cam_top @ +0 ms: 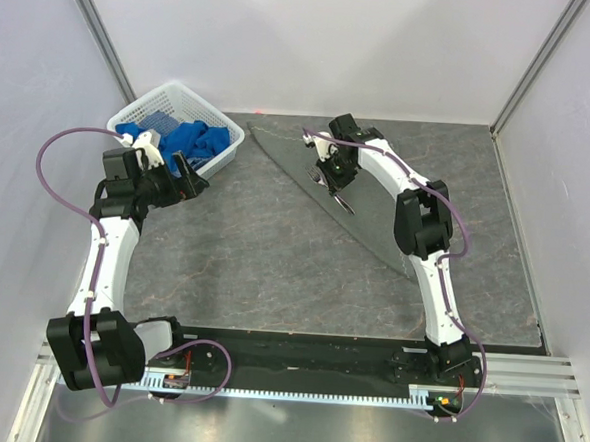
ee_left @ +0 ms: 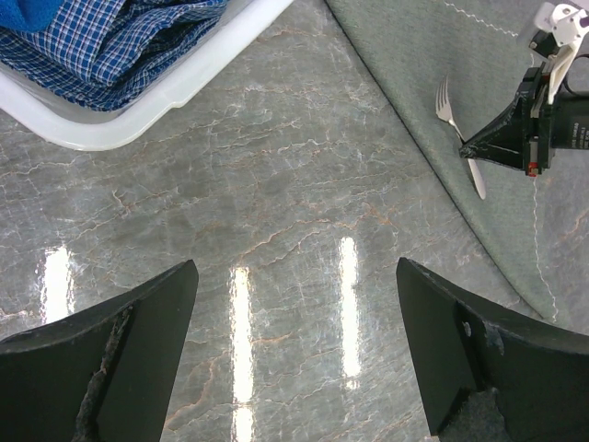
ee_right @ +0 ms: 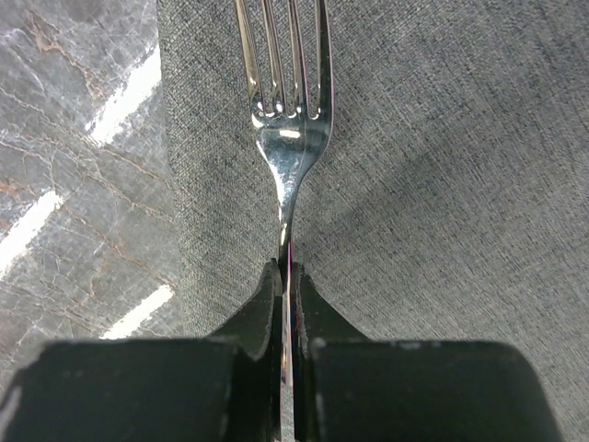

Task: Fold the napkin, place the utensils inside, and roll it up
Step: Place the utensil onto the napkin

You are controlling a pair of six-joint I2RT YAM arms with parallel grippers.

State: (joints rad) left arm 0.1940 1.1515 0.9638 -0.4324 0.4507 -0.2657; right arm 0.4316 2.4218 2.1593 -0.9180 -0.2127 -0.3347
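Note:
The dark grey napkin (cam_top: 289, 161) lies folded into a long triangle across the table's back right. A small silver fork (cam_top: 342, 198) is over it, tines pointing away in the right wrist view. My right gripper (cam_top: 330, 179) is shut on the fork's slim handle (ee_right: 288, 230), its jaws pinching it edge-on just above the napkin (ee_right: 442, 184). Whether the fork (ee_left: 451, 106) touches the cloth I cannot tell. My left gripper (cam_top: 193, 175) stands open over bare tabletop beside the basket, nothing between its fingers (ee_left: 138, 331).
A white plastic basket (cam_top: 229, 152) holding bright blue cloths (cam_top: 185, 139) sits at the back left, close to my left gripper. White walls enclose the table on three sides. The grey marbled tabletop (ee_left: 276, 184) lies between the basket and the napkin.

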